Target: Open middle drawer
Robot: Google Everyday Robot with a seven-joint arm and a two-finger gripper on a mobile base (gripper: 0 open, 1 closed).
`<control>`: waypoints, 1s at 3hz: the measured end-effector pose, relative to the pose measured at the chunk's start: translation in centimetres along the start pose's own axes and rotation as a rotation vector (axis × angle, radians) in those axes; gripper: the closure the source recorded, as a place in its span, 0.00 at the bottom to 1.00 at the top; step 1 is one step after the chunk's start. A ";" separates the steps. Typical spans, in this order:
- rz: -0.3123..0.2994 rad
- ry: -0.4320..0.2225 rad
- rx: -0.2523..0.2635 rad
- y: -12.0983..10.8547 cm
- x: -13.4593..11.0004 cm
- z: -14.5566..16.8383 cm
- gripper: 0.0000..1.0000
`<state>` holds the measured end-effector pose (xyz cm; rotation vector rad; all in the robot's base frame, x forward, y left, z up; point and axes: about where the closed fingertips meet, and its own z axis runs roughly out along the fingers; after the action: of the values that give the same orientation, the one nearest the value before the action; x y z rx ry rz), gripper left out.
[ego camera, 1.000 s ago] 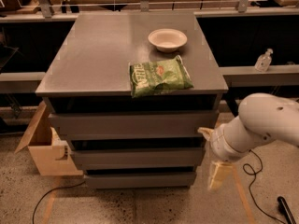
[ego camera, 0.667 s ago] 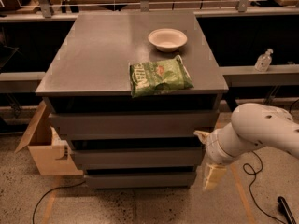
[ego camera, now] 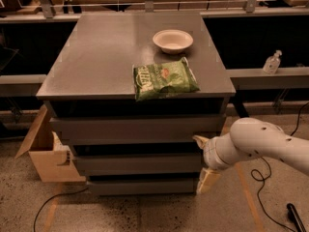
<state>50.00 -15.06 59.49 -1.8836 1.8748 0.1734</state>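
Well, the tool (ego camera: pixel 203 159) was at the front right corner of the table (ego camera: pixel 96 52), down by the right end of the middle drawer (ego camera: pixel 137 164). Its two fingers (ego camera: pixel 200 140) were spread apart, one just above the drawer's front and one just below it. I think that was because the drawer had no handle, so the tool had to pinch the edge of the front to pull it. I could not tell if the fingers touched it yet.

The middle drawer sat in the front of the table, between the top drawer (ego camera: pixel 130 128) and the bottom drawer (ego camera: pixel 145 186), and it looked shut.

A green bag (ego camera: pixel 164 79) lay on top of the table, right at the front edge, so a hard pull might shake it off. The white arm (ego camera: pixel 260 141) came in from the table's right side, which left room in front for the drawer to slide out.
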 end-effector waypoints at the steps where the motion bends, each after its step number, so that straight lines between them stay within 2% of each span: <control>1: 0.002 -0.044 -0.014 -0.5 -0.2 2.6 0.00; 2: 0.002 -0.045 -0.014 -0.5 -0.2 2.6 0.00; 3: 0.016 -0.018 -0.028 0.1 0.4 3.7 0.00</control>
<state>50.79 -13.92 56.04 -1.8792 1.8853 0.2221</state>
